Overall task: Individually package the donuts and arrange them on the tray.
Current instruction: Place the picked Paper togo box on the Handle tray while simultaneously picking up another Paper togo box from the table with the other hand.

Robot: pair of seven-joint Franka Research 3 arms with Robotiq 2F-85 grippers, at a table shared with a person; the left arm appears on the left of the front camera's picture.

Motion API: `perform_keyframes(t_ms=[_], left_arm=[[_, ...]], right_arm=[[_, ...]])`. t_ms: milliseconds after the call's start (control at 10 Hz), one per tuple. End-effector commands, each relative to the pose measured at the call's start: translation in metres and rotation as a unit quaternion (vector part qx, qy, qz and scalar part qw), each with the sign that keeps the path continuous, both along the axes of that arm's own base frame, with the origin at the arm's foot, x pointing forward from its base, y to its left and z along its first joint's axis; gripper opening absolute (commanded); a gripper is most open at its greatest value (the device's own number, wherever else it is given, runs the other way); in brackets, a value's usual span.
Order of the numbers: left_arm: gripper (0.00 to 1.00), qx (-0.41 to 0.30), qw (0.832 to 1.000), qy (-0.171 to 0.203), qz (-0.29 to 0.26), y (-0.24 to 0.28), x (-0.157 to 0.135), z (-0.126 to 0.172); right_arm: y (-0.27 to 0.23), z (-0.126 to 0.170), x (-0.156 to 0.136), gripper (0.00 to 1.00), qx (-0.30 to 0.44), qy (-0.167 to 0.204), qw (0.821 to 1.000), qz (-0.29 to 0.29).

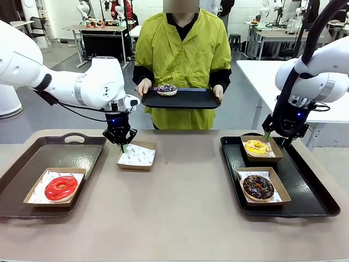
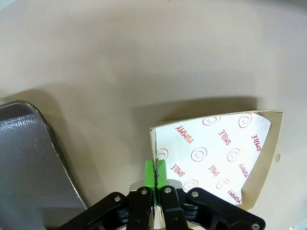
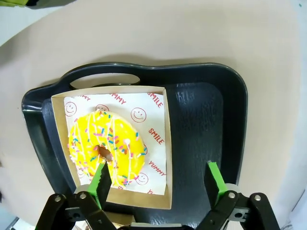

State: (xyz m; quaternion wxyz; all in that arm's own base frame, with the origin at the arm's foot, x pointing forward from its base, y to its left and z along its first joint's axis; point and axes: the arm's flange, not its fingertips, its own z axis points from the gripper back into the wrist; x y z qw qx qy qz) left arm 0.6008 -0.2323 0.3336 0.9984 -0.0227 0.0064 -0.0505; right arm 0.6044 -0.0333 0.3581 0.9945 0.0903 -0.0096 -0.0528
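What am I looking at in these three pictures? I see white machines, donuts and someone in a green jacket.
Two white robot arms work at a table across from a person. The big picture comes from a fixed camera between the arms; the other two come from cameras on the arms' wrists. The left gripper has its fingers shut on the edge of an empty box with a printed liner. The right gripper hangs open over the boxed yellow donut on the right tray, beside the boxed chocolate donut. The red donut sits boxed on the left tray. The person holds a third tray carrying the purple donut.
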Motion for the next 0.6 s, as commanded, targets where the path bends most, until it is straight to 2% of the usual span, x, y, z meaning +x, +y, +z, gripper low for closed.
perform_keyframes(t_ms=[0, 100, 200, 500], left_arm=[[0.0, 0.005, 1.0, 0.004, 0.024, 0.001, -0.002, 0.013], [0.0, -0.01, 1.0, 0.011, 0.025, 0.004, -0.006, 0.034], [0.0, -0.019, 0.999, -0.006, 0.027, 0.006, -0.011, 0.061], [0.0, -0.003, 0.998, -0.054, 0.033, -0.001, -0.02, 0.143]], right_arm=[[-0.006, 0.016, -0.012, 1.0, 0.046, -0.009, 0.999, 0.013], [-0.019, 0.036, -0.033, 1.0, 0.126, -0.003, 0.991, 0.034], [-0.042, 0.055, -0.055, 1.0, 0.202, -0.006, 0.978, 0.056], [-0.135, 0.087, -0.123, 1.0, 0.368, -0.068, 0.926, 0.049]])
